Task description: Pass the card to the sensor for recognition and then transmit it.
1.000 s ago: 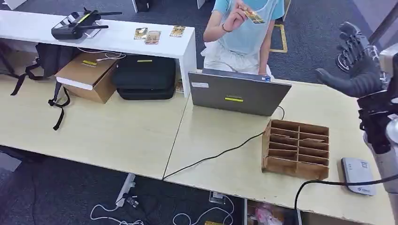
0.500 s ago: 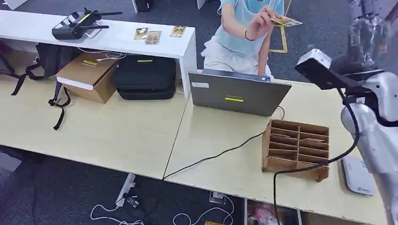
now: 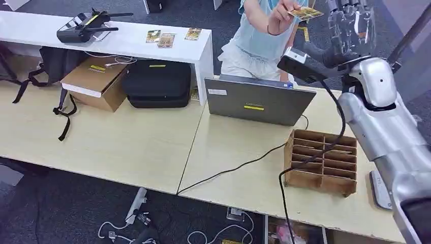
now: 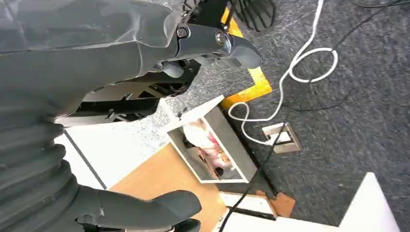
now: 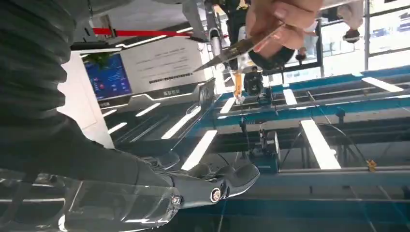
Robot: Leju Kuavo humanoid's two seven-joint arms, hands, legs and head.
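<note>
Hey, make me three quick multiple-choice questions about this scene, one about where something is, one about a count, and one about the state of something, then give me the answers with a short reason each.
1. Where is the card that is being passed?
A. In a slot of the wooden organizer
B. Pinched in the person's hand, held out toward the robot's right hand
C. Lying on the laptop

2. How many cards lie on the white shelf?
A. One
B. Three
C. Six

3. What is the state of the robot's right hand?
A. Raised with fingers apart, holding nothing
B. Gripping the card
C. Resting flat on the table

Answers:
1. B, the person's hand grips the card in the air, above the laptop.
2. B, three cards sit in a row on the shelf.
3. A, the fingers are spread and the card is not yet touched.
</note>
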